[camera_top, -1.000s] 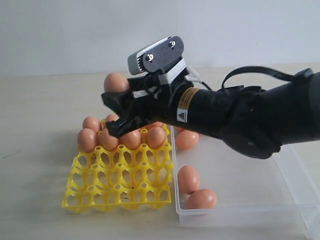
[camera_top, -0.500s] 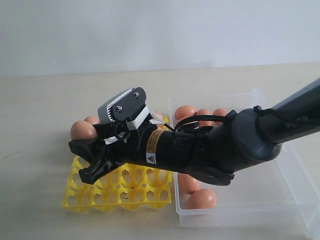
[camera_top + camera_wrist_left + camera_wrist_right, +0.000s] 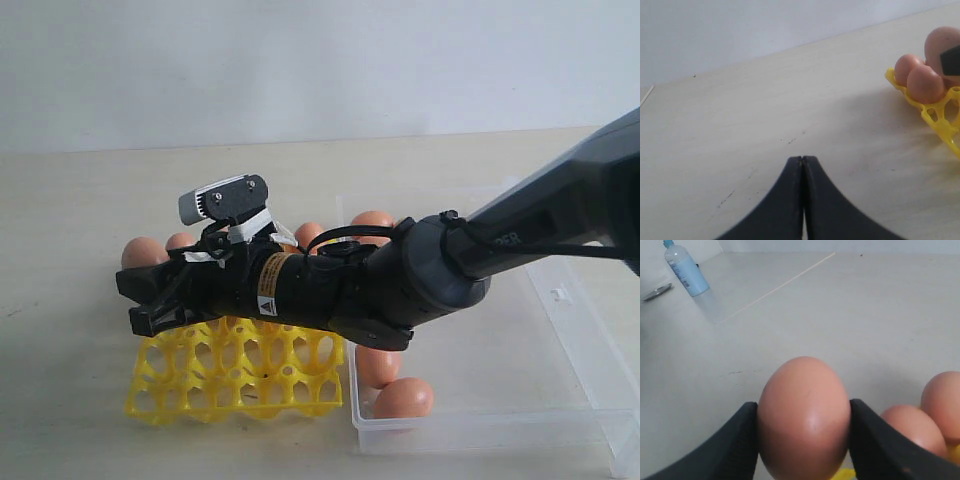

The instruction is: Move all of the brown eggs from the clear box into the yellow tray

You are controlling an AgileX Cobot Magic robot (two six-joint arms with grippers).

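My right gripper (image 3: 140,295) reaches across the yellow tray (image 3: 240,372) to its far left corner and is shut on a brown egg (image 3: 143,252). In the right wrist view that egg (image 3: 804,415) fills the gap between the two black fingers (image 3: 737,442). Other eggs (image 3: 181,241) sit in the tray's back row, mostly hidden by the arm. The clear box (image 3: 480,425) on the right holds three visible eggs (image 3: 404,397). My left gripper (image 3: 802,159) is shut and empty above bare table, with the tray's corner (image 3: 940,125) and its eggs (image 3: 925,84) off to one side.
A blue-capped bottle (image 3: 686,272) stands far off on the table in the right wrist view. The right arm (image 3: 420,280) lies low over the tray's back half and the box's left wall. The tray's front rows are open cups.
The right arm has dropped and swung left with the egg, from above the tray's back row to low beside the tray's far left corner.
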